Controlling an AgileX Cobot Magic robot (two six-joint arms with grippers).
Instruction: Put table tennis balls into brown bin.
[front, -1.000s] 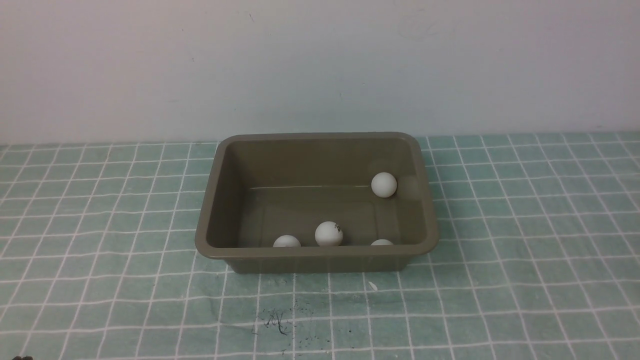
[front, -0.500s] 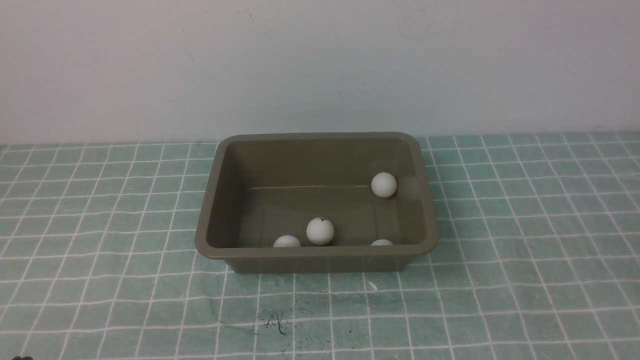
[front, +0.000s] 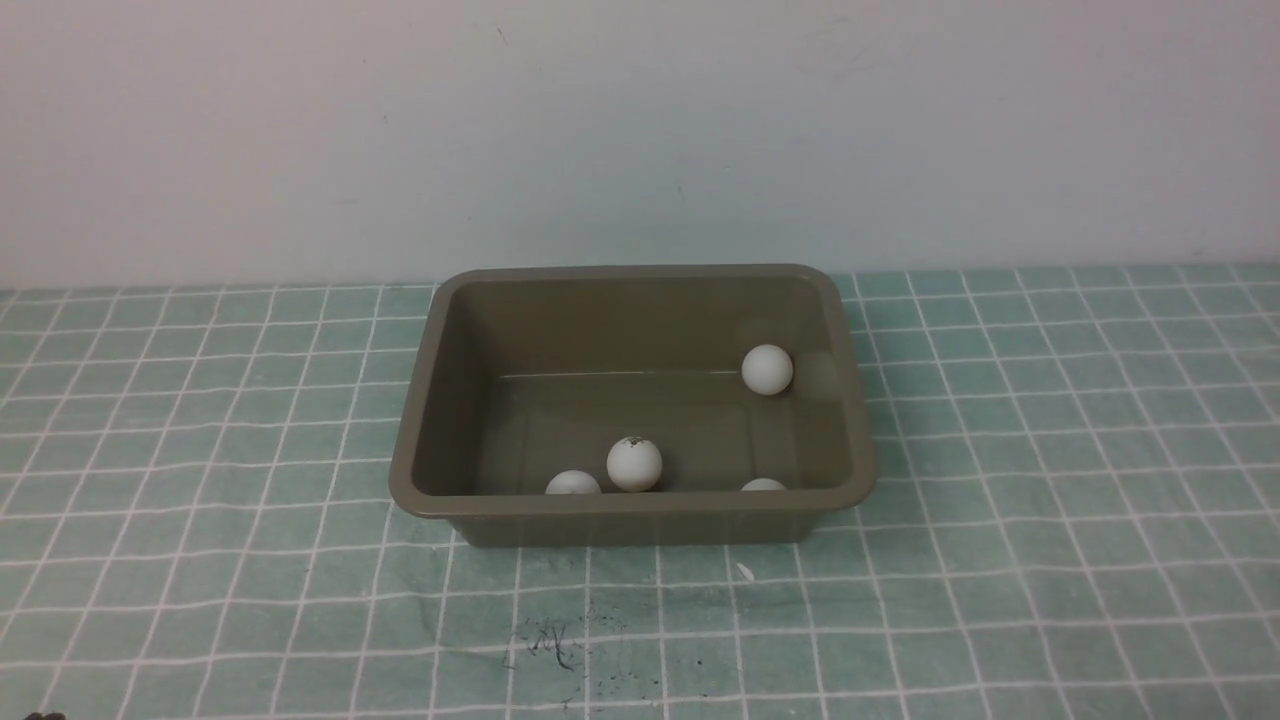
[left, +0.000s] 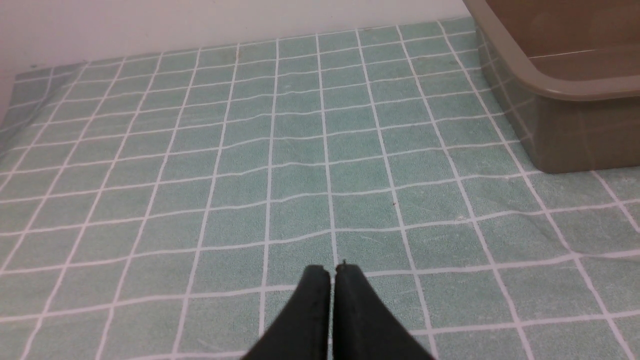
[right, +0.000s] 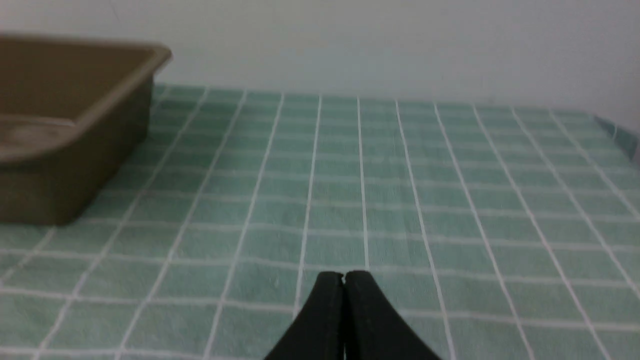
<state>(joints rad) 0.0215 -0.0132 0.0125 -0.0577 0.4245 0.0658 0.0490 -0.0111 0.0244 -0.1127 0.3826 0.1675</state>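
With all four balls (front: 634, 464) lying in the bin (front: 632, 505) at frame centre, both empty grippers, left (left: 332, 272) and right (right: 343, 277), closed, should just hold clear.

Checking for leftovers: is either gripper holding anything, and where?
Nothing is held: left gripper and right gripper have their fingers pressed together, empty.

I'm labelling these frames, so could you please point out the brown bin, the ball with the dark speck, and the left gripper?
Brown bin (front: 640, 503): front view, near rim.
Speckled ball (front: 634, 465): front view, its middle.
Left gripper (left: 333, 272): left wrist view, between the shut fingertips.
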